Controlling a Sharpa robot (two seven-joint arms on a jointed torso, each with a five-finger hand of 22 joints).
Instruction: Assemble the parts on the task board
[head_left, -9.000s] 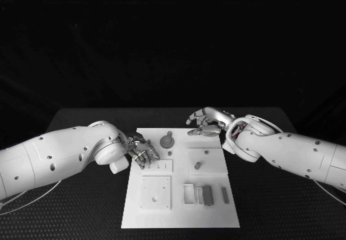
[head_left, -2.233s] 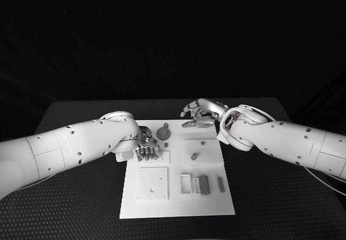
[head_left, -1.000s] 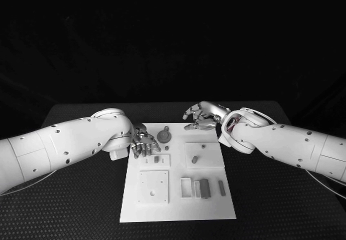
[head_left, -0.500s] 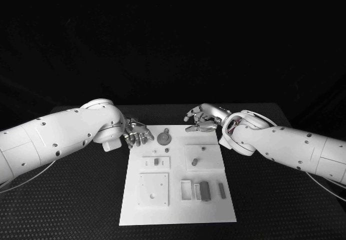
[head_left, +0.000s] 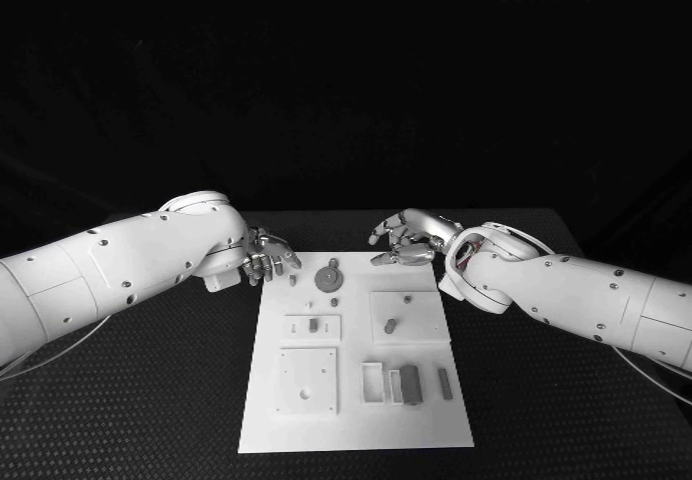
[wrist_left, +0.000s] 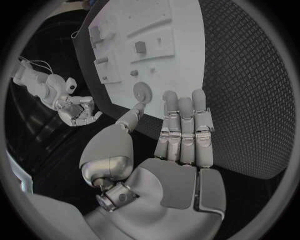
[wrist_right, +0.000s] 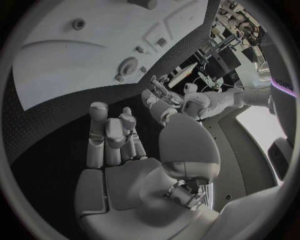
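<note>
White board, grey parts, black table

The task board (head_left: 356, 420) is plain white, its raised square plates (head_left: 307, 379) the same white. The parts on it are grey: a round disc (head_left: 330, 277) at about twelve o'clock on the board, and darker grey bars (head_left: 411, 381) toward five o'clock. The table (head_left: 144, 400) is black with a fine dotted weave. Both arms are white with small dark dots along their shells; the left hand (head_left: 267, 262) and right hand (head_left: 405, 240) are silver with darker grey between segments. The backdrop is black.
</note>
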